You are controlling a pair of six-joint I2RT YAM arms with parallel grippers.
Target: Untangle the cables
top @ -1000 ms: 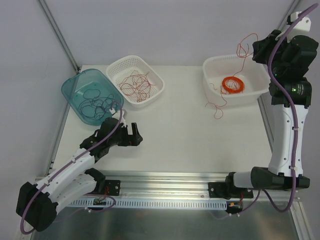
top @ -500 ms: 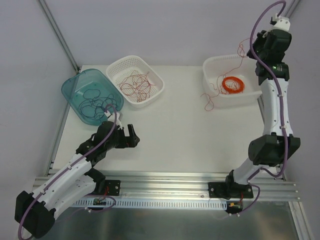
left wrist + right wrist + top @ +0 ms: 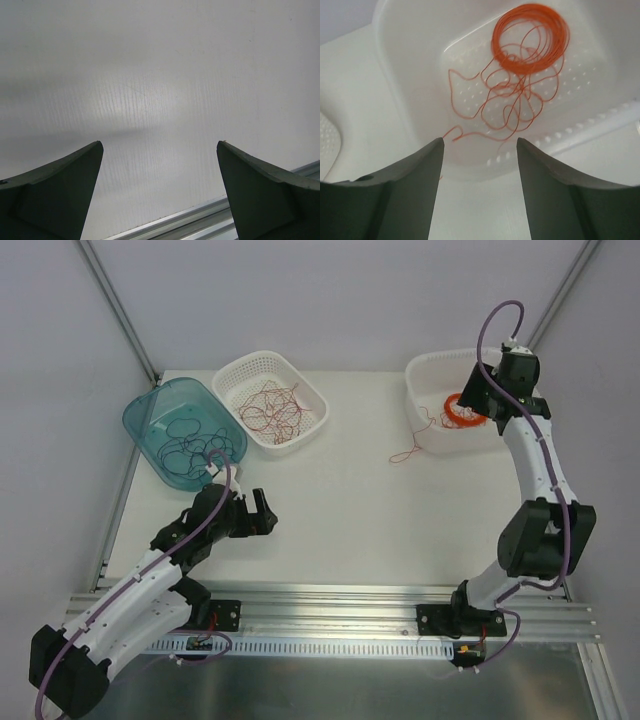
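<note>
Spreading the right tool, now empty, dropping 1 orange-red cable into the white basket, tail trailing onto worktop; likely finishing 1 strand; keeping left tool wide apart.

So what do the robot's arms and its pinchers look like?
The left arm and right arm are white tubes with chunky black joints. A thin purple hose runs along each. The left gripper and right gripper each have two dark, wedge-shaped fingers.
</note>
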